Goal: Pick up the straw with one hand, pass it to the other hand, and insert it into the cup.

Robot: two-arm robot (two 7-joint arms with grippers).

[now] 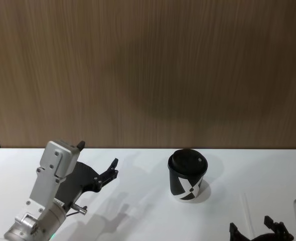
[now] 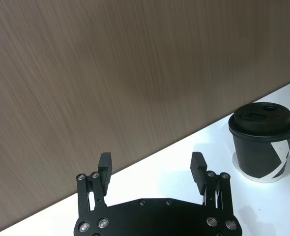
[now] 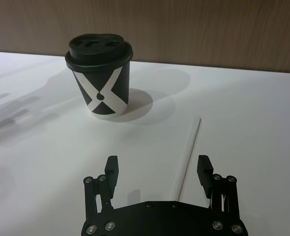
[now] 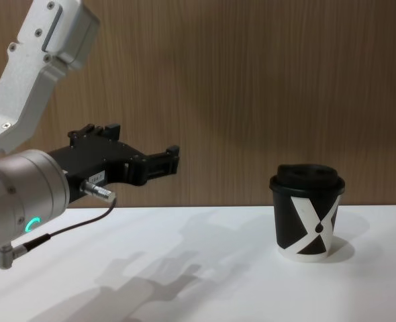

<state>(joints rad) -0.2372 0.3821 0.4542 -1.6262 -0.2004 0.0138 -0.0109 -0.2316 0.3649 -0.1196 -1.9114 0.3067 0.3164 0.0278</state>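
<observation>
From the head: straw (image 1: 247,207) flat on the white surface (image 1: 138,211), near right, just beyond the right hand (image 1: 251,226), which is spread wide and empty. Upright cup (image 1: 188,175) at centre, lid on, farther off and left of the straw. Open left hand (image 1: 98,155) up off the surface at the left, holding nothing.

From the left wrist: left hand (image 2: 152,164) parted wide, nothing between the fingers. Well apart from the cup (image 2: 260,142). Wood-panelled wall (image 2: 110,73) right behind the surface's far edge.

From the right wrist: right hand (image 3: 158,167) fully spread around the near end of the straw (image 3: 189,157), not touching it as far as can be told. Likely very light, thin, smooth, easily crushed or rolled. Best pinched gently near the middle, leaving a long free end for the pass and for insertion through the lid. Cup (image 3: 100,73) probably light too, easily tipped by a sideways push.

From the chest: left hand (image 4: 144,151) hanging above the surface at the left, cup (image 4: 307,215) to the right. Plain smooth surface, probably little resistance to sliding. Wall close behind, so limited room on the far side.
</observation>
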